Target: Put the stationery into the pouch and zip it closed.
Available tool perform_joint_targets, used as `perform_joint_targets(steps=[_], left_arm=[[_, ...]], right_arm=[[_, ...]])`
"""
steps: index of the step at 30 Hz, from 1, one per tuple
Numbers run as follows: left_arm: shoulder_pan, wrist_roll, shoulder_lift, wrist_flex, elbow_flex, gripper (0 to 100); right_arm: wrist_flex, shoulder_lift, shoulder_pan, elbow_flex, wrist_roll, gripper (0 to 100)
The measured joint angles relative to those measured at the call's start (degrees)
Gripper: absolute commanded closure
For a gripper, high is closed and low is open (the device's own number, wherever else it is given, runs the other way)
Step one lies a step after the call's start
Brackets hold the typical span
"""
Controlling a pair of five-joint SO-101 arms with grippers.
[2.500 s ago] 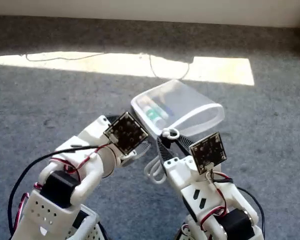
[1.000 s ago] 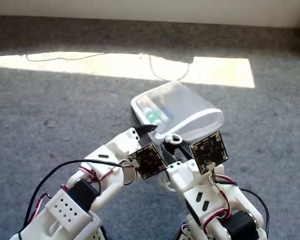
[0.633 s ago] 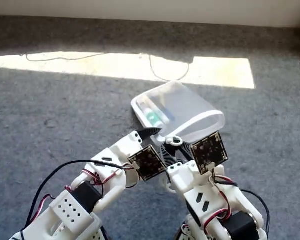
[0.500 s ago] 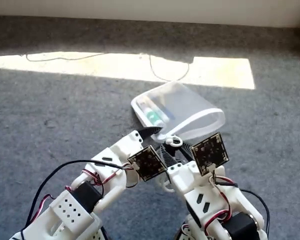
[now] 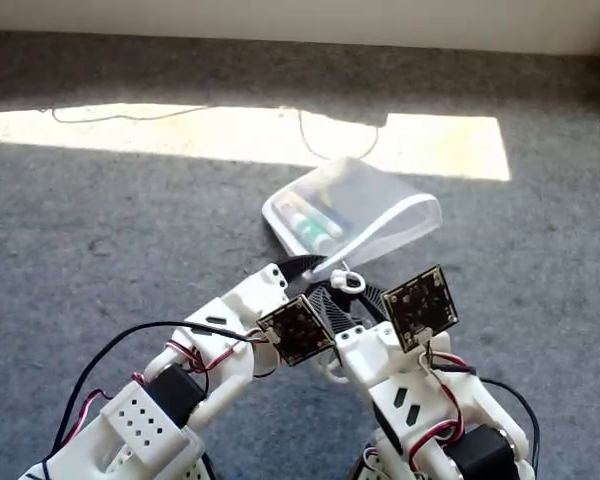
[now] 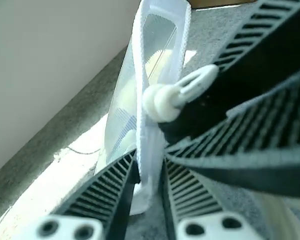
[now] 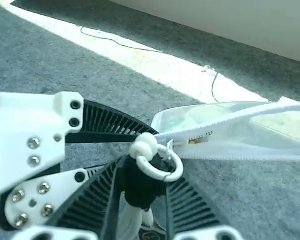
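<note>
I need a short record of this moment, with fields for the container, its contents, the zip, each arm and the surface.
container: translucent pouch, lying on its side
contents: stationery inside the pouch
zip: not yet closed, mouth open
left arm: left hand shut on the pouch's near end
right arm: right hand shut on the zipper pull
surface: grey carpet

Count on inspection: one clear pouch; one zip pull; stationery inside, at least two pieces, exact number indeterminate; two grippers, left gripper and right gripper; one cable.
</note>
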Motion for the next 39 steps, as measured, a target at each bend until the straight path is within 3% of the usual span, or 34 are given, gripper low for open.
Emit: perform_joint_targets(steps=[8,39], left_arm=[[0.0,-0.09,-1.58,6.68,-1.67,99],[-5.98,2.64,-1.58,12.84,-6.33,99]], right_arm=[[-5.01,0.88,8.53,0.18,0.18,99.4],[-35.16,1.23,34.37,13.36,0.35,99.4]])
